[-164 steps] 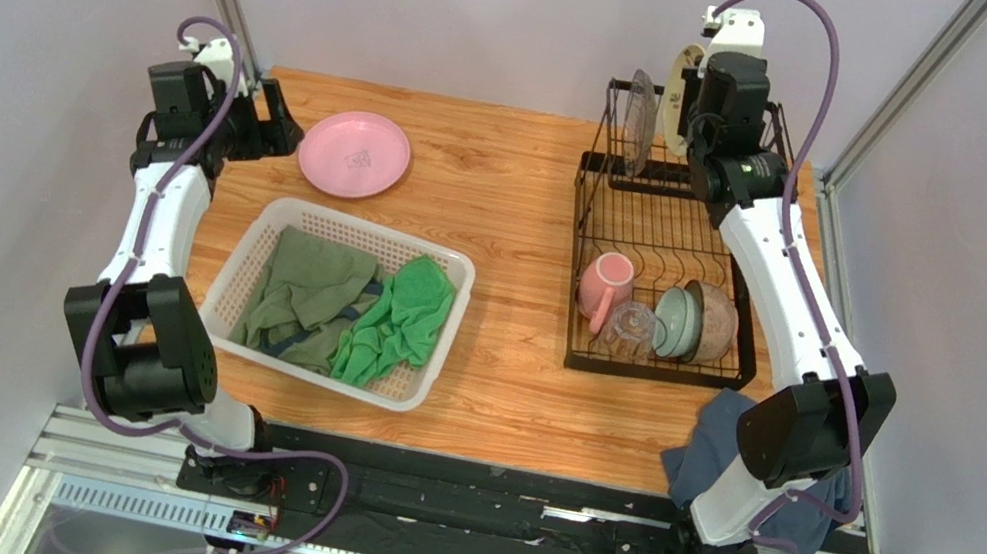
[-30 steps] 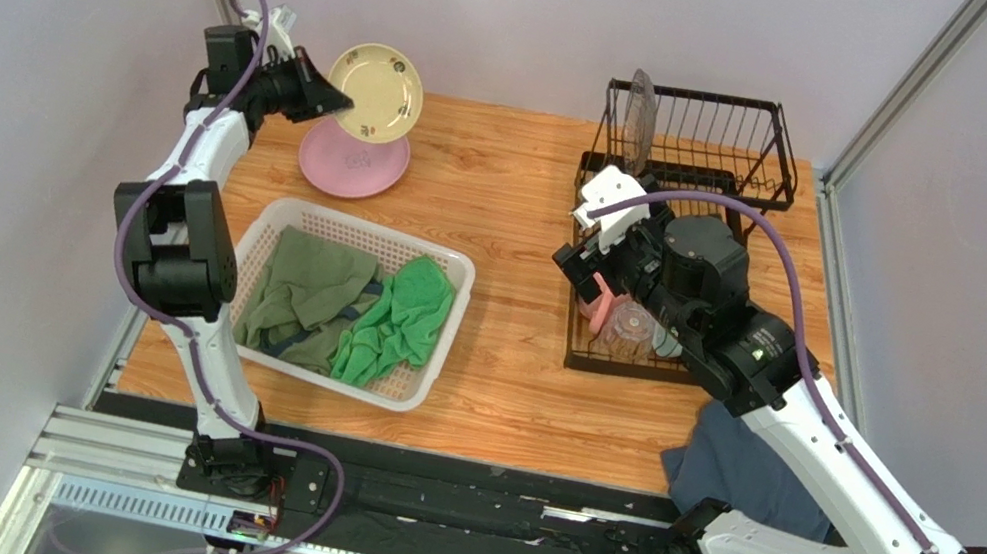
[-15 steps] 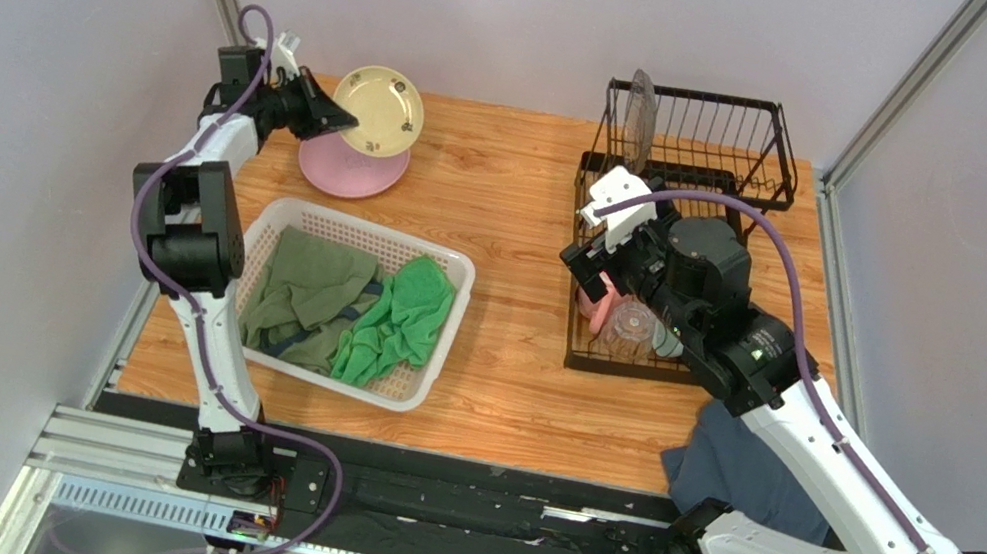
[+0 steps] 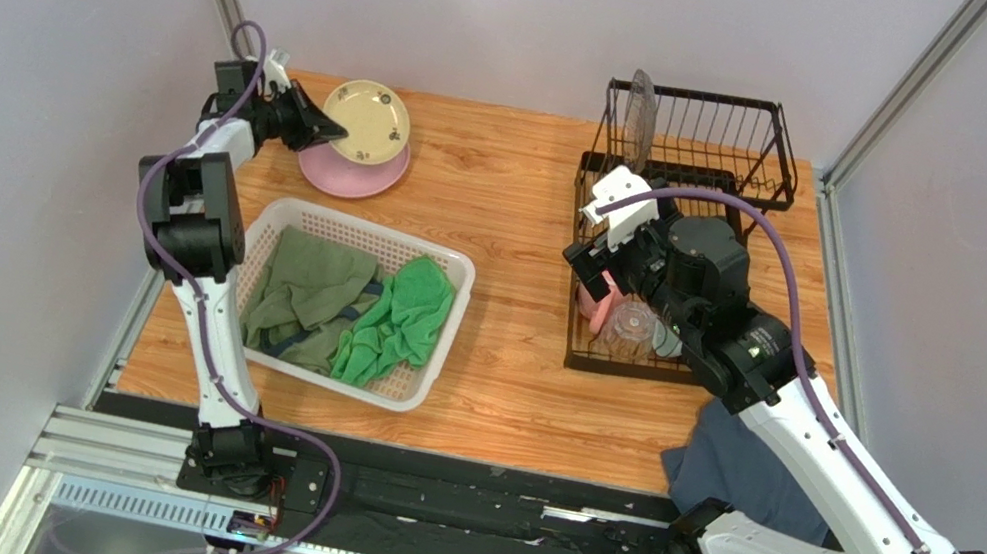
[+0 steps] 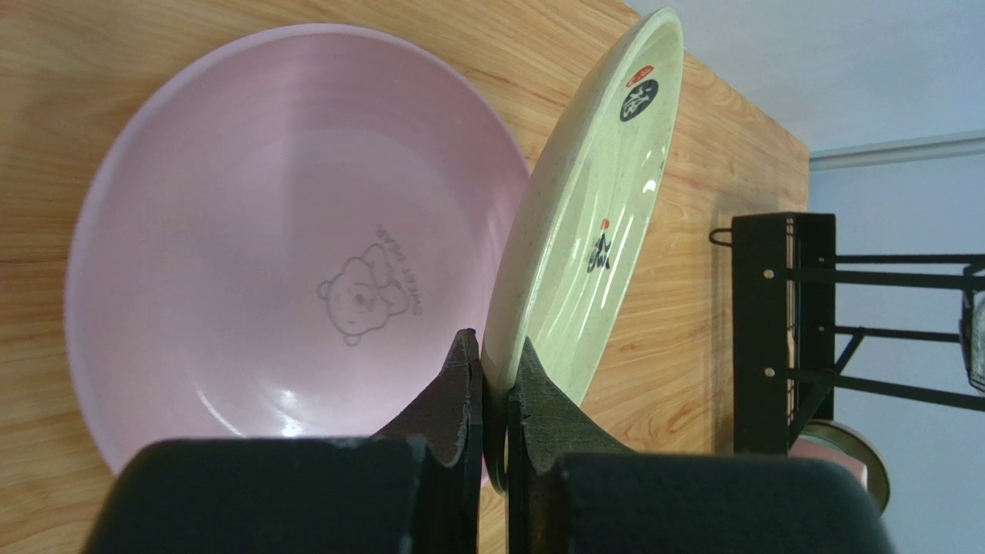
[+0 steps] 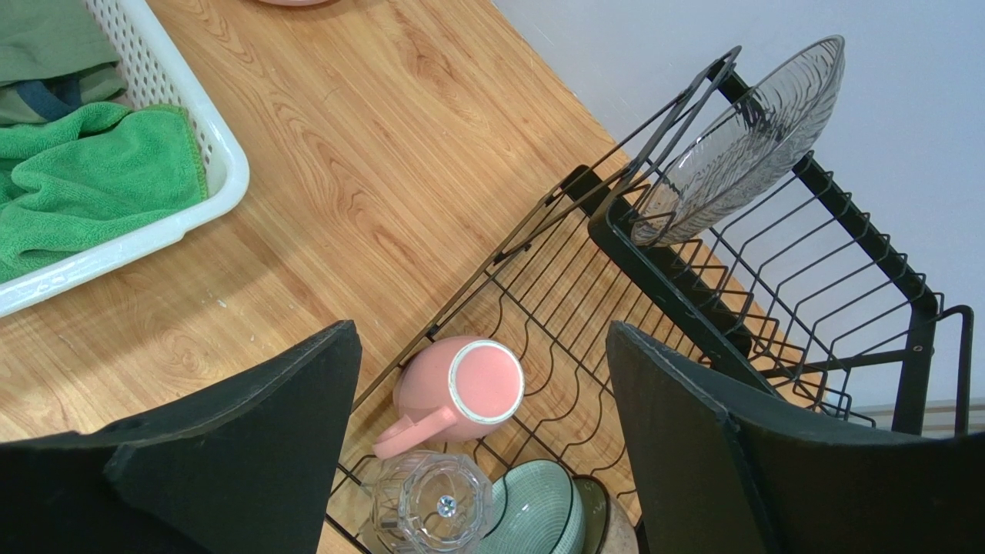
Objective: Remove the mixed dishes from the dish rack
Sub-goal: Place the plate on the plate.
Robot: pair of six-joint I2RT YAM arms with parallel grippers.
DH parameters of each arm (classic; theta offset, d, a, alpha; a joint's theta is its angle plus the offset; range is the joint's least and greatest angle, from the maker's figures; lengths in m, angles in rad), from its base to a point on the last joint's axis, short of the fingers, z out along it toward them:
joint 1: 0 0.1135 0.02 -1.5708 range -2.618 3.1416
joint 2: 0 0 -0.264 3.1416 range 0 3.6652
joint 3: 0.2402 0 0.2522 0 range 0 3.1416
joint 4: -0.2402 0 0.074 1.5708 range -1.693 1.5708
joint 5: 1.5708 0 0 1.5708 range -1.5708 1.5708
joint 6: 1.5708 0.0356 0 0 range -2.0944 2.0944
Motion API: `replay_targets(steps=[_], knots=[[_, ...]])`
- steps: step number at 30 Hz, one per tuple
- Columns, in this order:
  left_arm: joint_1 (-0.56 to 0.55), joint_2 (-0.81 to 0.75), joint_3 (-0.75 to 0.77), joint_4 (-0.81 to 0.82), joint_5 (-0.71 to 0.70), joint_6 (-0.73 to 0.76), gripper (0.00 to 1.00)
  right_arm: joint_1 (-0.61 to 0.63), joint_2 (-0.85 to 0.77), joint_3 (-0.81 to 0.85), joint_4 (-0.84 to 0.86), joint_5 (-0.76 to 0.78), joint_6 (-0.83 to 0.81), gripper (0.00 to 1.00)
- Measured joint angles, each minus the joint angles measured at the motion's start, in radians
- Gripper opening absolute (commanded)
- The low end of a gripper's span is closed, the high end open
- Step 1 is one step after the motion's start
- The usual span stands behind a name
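Note:
My left gripper (image 5: 497, 369) is shut on the rim of the cream plate (image 5: 601, 219), which is tilted just above the pink plate (image 5: 278, 242) lying on the table. From above, the cream plate (image 4: 372, 122) overlaps the pink plate (image 4: 350, 173) at the back left. My right gripper (image 6: 480, 335) hangs open and empty over the dish rack's (image 6: 809, 300) lower tray. The pink mug (image 6: 463, 392), glass cup (image 6: 434, 508) and teal bowl (image 6: 538, 514) lie below it. A grey plate (image 6: 740, 139) stands in the upper shelf.
A white mesh basket (image 4: 449, 262) holding green cloths (image 4: 400, 322) sits on the table's left half. A dark blue cloth (image 4: 725, 470) hangs off the front edge near the right arm's base. Grey walls close in both sides.
The cream plate, at the rack's upper shelf by my right gripper 5.5 s ago, is now in my left gripper and has sunk towards the pink plate. My right gripper moved away from the upper shelf and opened.

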Motion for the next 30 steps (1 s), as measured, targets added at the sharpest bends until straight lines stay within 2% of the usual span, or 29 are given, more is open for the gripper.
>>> replay_targets(steps=[13, 26, 30], knots=[[0.019, 0.051, 0.05, -0.082, -0.04, 0.037, 0.0, -0.016, 0.0, -0.005, 0.001, 0.0, 0.0, 0.84], [0.019, 0.057, 0.05, -0.131, -0.056, 0.069, 0.16, -0.03, 0.0, -0.005, 0.001, 0.011, 0.0, 0.84], [0.019, 0.057, 0.05, -0.133, -0.058, 0.079, 0.18, -0.031, 0.0, -0.005, 0.001, 0.011, 0.0, 0.84]])
